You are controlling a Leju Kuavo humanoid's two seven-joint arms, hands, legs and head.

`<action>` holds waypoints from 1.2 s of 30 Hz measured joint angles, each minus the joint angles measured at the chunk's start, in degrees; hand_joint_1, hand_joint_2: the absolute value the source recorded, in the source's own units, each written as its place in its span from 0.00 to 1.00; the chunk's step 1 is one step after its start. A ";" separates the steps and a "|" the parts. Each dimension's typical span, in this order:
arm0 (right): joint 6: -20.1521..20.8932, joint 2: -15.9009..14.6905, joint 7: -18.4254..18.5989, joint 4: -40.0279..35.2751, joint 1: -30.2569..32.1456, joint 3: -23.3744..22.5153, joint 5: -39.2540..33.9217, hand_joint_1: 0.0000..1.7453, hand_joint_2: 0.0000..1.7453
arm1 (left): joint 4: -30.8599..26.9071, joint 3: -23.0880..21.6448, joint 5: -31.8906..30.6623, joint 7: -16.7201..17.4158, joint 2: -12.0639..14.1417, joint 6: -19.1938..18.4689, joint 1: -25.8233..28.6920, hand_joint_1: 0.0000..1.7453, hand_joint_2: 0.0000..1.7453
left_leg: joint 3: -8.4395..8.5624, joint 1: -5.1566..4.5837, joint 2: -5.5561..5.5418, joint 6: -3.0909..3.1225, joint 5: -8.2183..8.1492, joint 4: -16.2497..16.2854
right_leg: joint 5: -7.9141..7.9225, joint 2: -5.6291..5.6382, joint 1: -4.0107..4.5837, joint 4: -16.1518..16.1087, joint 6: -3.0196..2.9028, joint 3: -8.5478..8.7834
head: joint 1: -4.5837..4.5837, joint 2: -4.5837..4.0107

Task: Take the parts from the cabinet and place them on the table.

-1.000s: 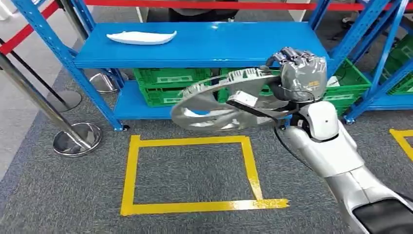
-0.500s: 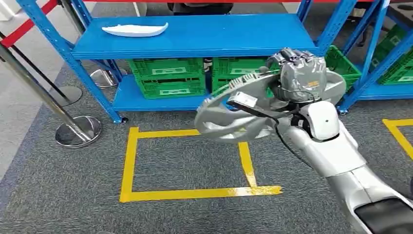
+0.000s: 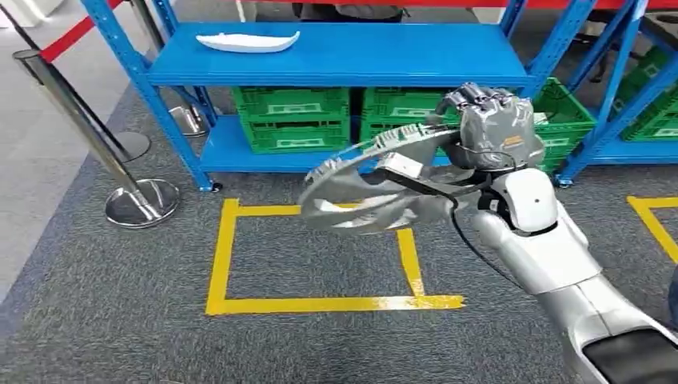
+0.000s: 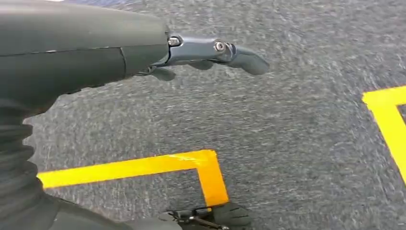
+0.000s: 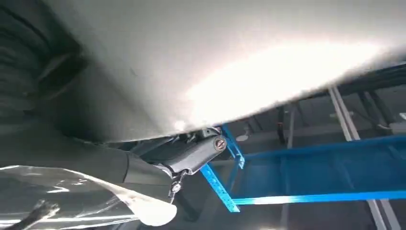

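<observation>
Right hand (image 3: 489, 128) grasps the silver wheel cover (image 3: 372, 192), tilted, extending toward 9 o'clock. Left hand (image 4: 210, 52) hangs with fingers released above grey carpet (image 4: 297, 143).

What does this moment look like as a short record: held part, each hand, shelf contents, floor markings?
held part: round silver part, tilted, carried in the air above the carpet
right hand: right hand grips the part's rim
left hand: left hand holds nothing, hangs over the carpet
shelf: blue rack with a white curved part on its top level, green crates below
floor: yellow tape square on grey carpet
nearby: chrome barrier post
</observation>
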 joint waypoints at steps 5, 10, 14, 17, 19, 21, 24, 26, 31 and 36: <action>0.00 -0.24 -0.04 -0.37 -0.05 0.02 -0.07 1.00 1.00 | 0.00 -0.02 -0.02 0.09 0.09 0.02 0.25 0.00 1.00 | -2.02 0.49 -2.09 -1.78 0.96 0.97 | 1.53 -2.90 -0.23 -0.67 -1.69 -0.63 | 0.02 0.00; 0.00 -0.28 -0.11 -0.55 -0.36 0.09 -0.02 1.00 1.00 | 0.00 -0.02 -0.33 0.09 0.07 0.02 0.18 0.00 1.00 | -8.14 1.23 1.07 -3.43 -8.19 17.52 | 2.43 -6.09 -0.08 -0.65 -2.26 -1.81 | -0.57 0.00; 0.00 -0.28 -0.30 -0.70 -0.62 0.31 0.18 1.00 1.00 | 0.00 -0.02 -0.37 0.07 0.07 0.02 0.16 0.00 1.00 | 0.31 1.46 3.00 -3.34 -1.74 4.38 | 2.96 -8.59 -0.16 -0.56 -1.81 -2.30 | -0.57 0.00; 0.02 -0.35 -0.42 -0.96 -1.53 0.37 0.28 1.00 1.00 | 0.00 -0.02 -0.07 -0.24 0.02 0.07 -0.11 0.00 1.00 | 1.52 0.56 5.26 -2.24 -1.66 0.30 | 3.47 -10.04 0.40 -0.46 -0.81 -2.79 | -0.50 0.00; -0.11 -0.33 -0.79 -1.31 -2.11 0.68 0.94 1.00 1.00 | 0.00 0.02 1.00 -1.99 -0.04 -0.15 0.01 0.00 1.00 | 0.75 0.20 4.02 -1.38 -1.17 0.27 | 3.97 -11.30 0.21 -0.83 -0.06 -2.73 | -0.63 0.00; 1.17 -0.42 -0.88 -2.09 -3.50 1.11 0.88 1.00 1.00 | 0.00 0.15 1.73 -3.21 -0.15 -0.57 -0.42 0.00 1.00 | 0.69 0.54 3.10 -0.03 -0.03 -0.58 | 2.12 -8.20 -0.22 0.44 0.34 -4.04 | -0.39 0.00; 2.43 -0.50 -0.72 -3.24 -5.09 1.44 0.31 1.00 1.00 | 0.00 0.31 1.99 -3.45 -0.48 -0.92 -1.79 0.00 1.00 | -0.13 0.30 1.20 0.78 0.64 -0.54 | -4.68 -4.15 0.10 13.21 0.10 -8.90 | -0.26 0.00; 2.69 -0.52 -0.72 -3.41 -5.13 1.71 0.28 1.00 1.00 | 0.00 0.37 2.01 -3.54 -0.72 -1.01 -1.89 0.00 1.00 | -0.40 0.08 -0.32 0.82 0.92 -0.42 | -5.23 -3.92 0.38 17.11 -0.08 -10.32 | -0.24 0.00; 2.49 -0.92 -0.76 -4.61 -5.92 1.92 0.13 1.00 1.00 | 0.00 0.77 4.05 -7.26 -0.87 -1.62 -2.31 0.00 1.00 | -1.43 -0.18 -3.86 0.24 1.28 0.62 | 1.81 1.29 0.20 0.65 -1.29 -1.20 | -0.44 0.00; 4.45 -1.36 -2.23 -5.99 -8.40 2.64 -2.03 1.00 1.00 | -0.04 2.23 6.99 -7.80 -0.69 -0.92 -2.50 0.00 1.00 | -3.26 -0.06 -4.11 -1.56 1.29 1.46 | 1.78 -2.21 -0.05 -0.96 -1.54 -0.82 | -0.06 0.00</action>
